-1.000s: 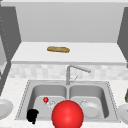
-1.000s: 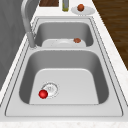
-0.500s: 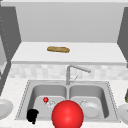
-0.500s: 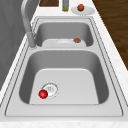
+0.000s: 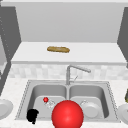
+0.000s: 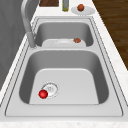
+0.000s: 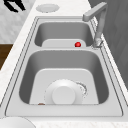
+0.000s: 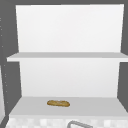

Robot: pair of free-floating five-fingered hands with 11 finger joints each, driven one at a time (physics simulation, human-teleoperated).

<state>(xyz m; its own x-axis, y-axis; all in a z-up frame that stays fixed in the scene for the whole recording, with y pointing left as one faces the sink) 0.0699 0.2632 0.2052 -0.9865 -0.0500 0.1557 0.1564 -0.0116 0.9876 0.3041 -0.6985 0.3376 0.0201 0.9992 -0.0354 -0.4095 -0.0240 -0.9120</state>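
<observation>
The left hand hovers in front of the counter, off the sink's front-left side, holding nothing, fingers too dark to read — the small red ball by the drain could roll off if nudged.

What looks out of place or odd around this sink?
A long brown bread loaf lies alone on the lower white shelf. A small red ball sits beside the drain in the left steel basin. A black hand hovers in front of the counter edge, clear of that basin.
</observation>
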